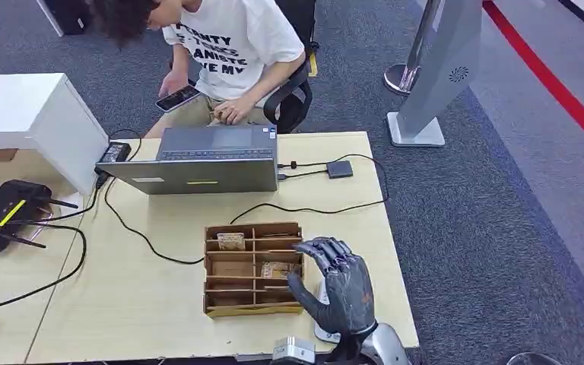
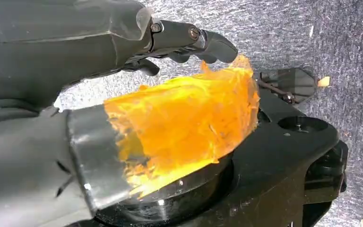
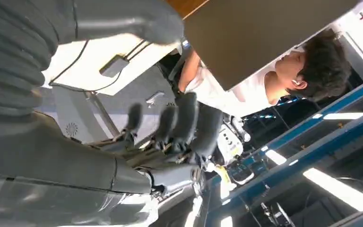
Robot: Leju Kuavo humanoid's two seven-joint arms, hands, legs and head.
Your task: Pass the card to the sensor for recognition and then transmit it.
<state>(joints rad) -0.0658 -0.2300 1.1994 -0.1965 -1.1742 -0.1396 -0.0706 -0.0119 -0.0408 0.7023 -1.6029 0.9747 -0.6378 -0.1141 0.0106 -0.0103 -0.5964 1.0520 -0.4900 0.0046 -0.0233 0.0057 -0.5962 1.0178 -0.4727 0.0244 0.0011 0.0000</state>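
Note:
A brown cardboard divider box [image 1: 217,285] sits near the table's front edge. One card [image 1: 230,241] lies in a far compartment and another card [image 1: 277,269] in a middle one. My right hand [image 1: 337,289] hovers at the box's right side, fingers [image 3: 182,124] apart and holding nothing. A white device [image 1: 322,332], maybe the sensor, lies on the table, mostly hidden under that hand. My left hand [image 2: 99,52] hangs over the grey carpet, its fingers [image 2: 208,42] extended and empty, with orange translucent material [image 2: 184,123] on the thumb.
An open laptop [image 1: 205,163] stands beyond the box, with black cables [image 1: 312,209] and a small dark hub [image 1: 340,169] trailing right. A person [image 1: 232,53] sits behind it holding a phone. A black router [image 1: 4,213] and white box [image 1: 38,114] are at the left.

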